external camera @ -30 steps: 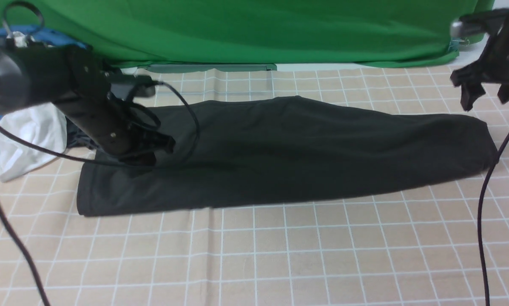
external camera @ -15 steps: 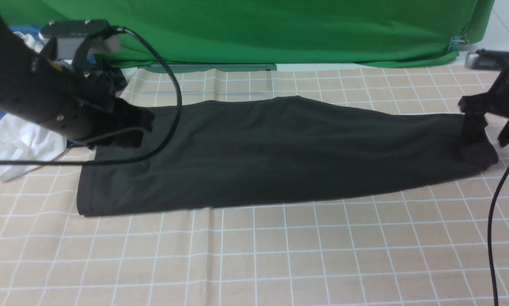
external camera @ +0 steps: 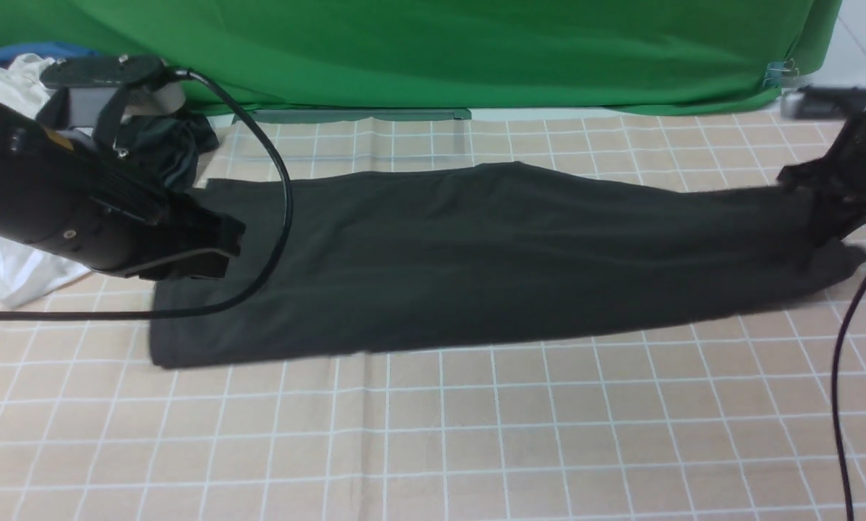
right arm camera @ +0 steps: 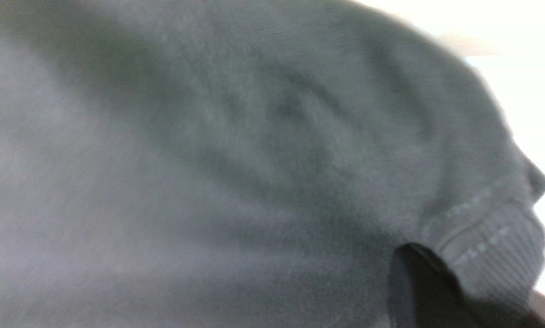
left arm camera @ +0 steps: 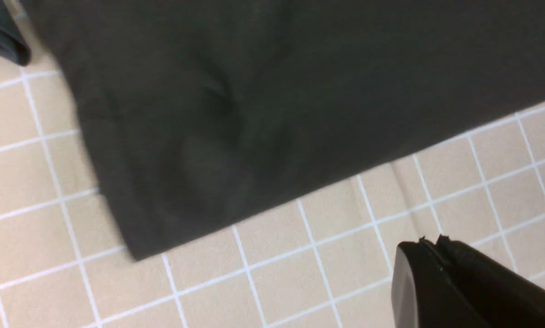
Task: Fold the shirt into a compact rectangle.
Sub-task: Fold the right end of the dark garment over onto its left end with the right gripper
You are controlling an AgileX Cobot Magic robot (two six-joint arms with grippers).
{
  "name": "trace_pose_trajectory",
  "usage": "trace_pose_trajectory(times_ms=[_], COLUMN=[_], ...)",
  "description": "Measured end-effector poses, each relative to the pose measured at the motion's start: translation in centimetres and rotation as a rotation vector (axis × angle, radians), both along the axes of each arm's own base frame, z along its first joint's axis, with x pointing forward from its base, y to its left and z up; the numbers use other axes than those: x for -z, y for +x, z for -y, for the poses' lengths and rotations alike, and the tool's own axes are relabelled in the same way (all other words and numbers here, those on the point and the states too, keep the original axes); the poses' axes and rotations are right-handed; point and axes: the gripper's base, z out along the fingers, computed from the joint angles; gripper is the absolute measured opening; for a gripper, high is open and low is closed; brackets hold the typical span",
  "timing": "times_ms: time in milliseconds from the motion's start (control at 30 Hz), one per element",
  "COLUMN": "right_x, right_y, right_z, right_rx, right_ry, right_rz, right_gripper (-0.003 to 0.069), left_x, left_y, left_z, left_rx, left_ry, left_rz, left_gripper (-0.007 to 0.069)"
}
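Front view: a long charcoal-black cotton T-shirt point(external camera: 476, 268) lies on the beige white-gridded tablecloth point(external camera: 476, 434), with its long axis running 9 to 3 o'clock. The black right gripper point(external camera: 827, 217) is at the 3 o'clock end, pinched on cloth, and that end is drawn up off the table. The black left gripper point(external camera: 212, 246) hovers over the 9 o'clock end.

Left wrist view: the left gripper point(left arm camera: 429, 243) has its jaws pressed together, empty, above bare tablecloth point(left arm camera: 299, 282). The T-shirt point(left arm camera: 254, 91) corner is near.

Right wrist view: blurred. The T-shirt point(right arm camera: 208, 159) fills the frame, its ribbed stitched edge draped over one dark finger point(right arm camera: 413, 282).

Judgement: the next fold likely carries the 3 o'clock end toward 9, and the right arm has it.
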Motion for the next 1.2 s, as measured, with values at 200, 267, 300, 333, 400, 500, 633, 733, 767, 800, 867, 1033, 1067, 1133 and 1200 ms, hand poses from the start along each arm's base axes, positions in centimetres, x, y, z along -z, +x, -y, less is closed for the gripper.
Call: trace_pose_trajectory(times_ms=[200,267,300,333,400,500,633,733,767,800,867,1033,1067,1133,1200], right_x=[-5.6,-6.8,-7.5,-8.0,-9.6,-11.5,-13.3,-13.9,-14.1,-14.3,-14.3,-12.9,-12.3,-11.4,-9.8], right_y=[-1.9,-2.3,-2.4,-2.6,-2.9,-3.2,-3.5,-3.8,-4.0,-4.1,-4.3,-5.3,-5.4,-5.5,-5.7], right_z=[2.6,2.6,2.4,2.0,0.5,-2.7,-9.4,-15.1,-17.0,-19.0,-20.9,-30.1,-31.6,-33.6,-36.5], right_rx=[0.061,0.073,0.076,0.075,0.059,0.011,-0.115,-0.229,-0.265,-0.295,-0.325,-0.437,-0.448,-0.46,-0.474], right_ry=[-0.096,-0.091,-0.075,-0.057,-0.005,0.078,0.214,0.287,0.305,0.324,0.342,0.431,0.444,0.463,0.487], right_rz=[0.104,0.132,0.15,0.167,0.209,0.263,0.309,0.331,0.34,0.351,0.361,0.376,0.373,0.368,0.361], right_gripper=[0.0094,0.0094,0.0094,0.0094,0.0094,0.0094,0.0094,0.0094,0.0094,0.0094,0.0094,0.0094,0.0094,0.0094,0.0094], left_x=[-1.8,-2.3,-2.5,-2.6,-2.8,-3.0,-3.0,-3.0,-3.0,-3.0,-3.1,-3.1,-3.1,-3.1,-3.1], left_y=[-1.4,-1.8,-1.9,-2.1,-2.2,-2.4,-2.4,-2.4,-2.4,-2.4,-2.3,-2.3,-2.3,-2.3,-2.3], left_z=[-0.3,-0.3,-0.4,-0.4,-0.5,-0.5,-0.5,-0.5,-0.5,-0.5,-0.5,-0.4,-0.4,-0.4,-0.4], left_rx=[0.001,0.001,-0.001,-0.01,-0.017,-0.032,-0.037,-0.039,-0.039,-0.04,-0.042,-0.046,-0.046,-0.046,-0.046], left_ry=[-0.007,-0.009,-0.011,-0.014,-0.017,-0.025,-0.028,-0.031,-0.033,-0.035,-0.038,-0.05,-0.053,-0.054,-0.054], left_rz=[0.07,0.089,0.096,0.102,0.108,0.11,0.11,0.11,0.11,0.111,0.114,0.12,0.12,0.12,0.12], left_gripper=[0.0017,0.0017,0.0017,0.0017,0.0017,0.0017,0.0017,0.0017,0.0017,0.0017,0.0018,0.0018,0.0018,0.0018,0.0018])
